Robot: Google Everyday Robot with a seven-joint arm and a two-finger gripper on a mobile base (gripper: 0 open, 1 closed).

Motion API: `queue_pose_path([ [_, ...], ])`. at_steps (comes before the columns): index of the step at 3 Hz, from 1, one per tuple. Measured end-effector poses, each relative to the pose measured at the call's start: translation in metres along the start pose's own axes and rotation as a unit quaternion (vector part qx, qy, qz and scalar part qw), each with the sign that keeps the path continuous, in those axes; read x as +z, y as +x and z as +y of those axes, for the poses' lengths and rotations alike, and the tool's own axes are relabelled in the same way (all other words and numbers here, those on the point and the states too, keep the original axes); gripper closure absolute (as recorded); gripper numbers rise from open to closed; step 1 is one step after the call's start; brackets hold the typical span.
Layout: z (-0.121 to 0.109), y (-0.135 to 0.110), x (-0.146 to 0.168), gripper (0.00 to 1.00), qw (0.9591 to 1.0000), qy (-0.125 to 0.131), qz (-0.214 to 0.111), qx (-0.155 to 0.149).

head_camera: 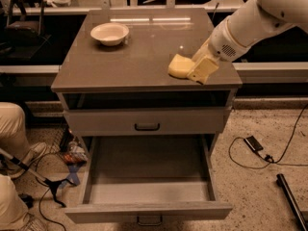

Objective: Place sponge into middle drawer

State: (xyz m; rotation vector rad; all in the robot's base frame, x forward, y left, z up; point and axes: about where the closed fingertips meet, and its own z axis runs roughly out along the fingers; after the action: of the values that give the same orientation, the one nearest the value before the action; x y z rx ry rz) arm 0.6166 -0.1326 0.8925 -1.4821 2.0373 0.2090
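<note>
The pale yellow sponge (pixel 178 66) is held just over the front right part of the grey cabinet top (pixel 130 61). My gripper (pixel 198 71) comes in from the right on a white arm and is shut on the sponge's right end. The middle drawer (pixel 149 170) is pulled wide open below, with its grey floor bare and its small dark handle at the bottom front. The sponge is over the cabinet top, behind the open drawer, not over it.
A cream round bowl (pixel 109 33) stands at the back left of the top. The upper drawer front (pixel 147 122) with a black handle is shut. A person's legs (pixel 12 129) are at the left. Cables and a small black box (pixel 253 143) lie on the floor at the right.
</note>
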Motion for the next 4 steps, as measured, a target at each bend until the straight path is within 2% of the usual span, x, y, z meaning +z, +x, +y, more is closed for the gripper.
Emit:
queue_pose_path([
  [1, 0.0, 0.0, 0.0, 1.0, 1.0, 0.0, 0.0, 0.0],
  [2, 0.005, 0.014, 0.007, 1.0, 0.9999, -0.016, 0.004, -0.003],
  [3, 0.035, 0.072, 0.034, 1.0, 0.998, -0.059, 0.001, 0.022],
  [4, 0.06, 0.122, 0.056, 1.0, 0.9938, -0.09, 0.005, 0.065],
])
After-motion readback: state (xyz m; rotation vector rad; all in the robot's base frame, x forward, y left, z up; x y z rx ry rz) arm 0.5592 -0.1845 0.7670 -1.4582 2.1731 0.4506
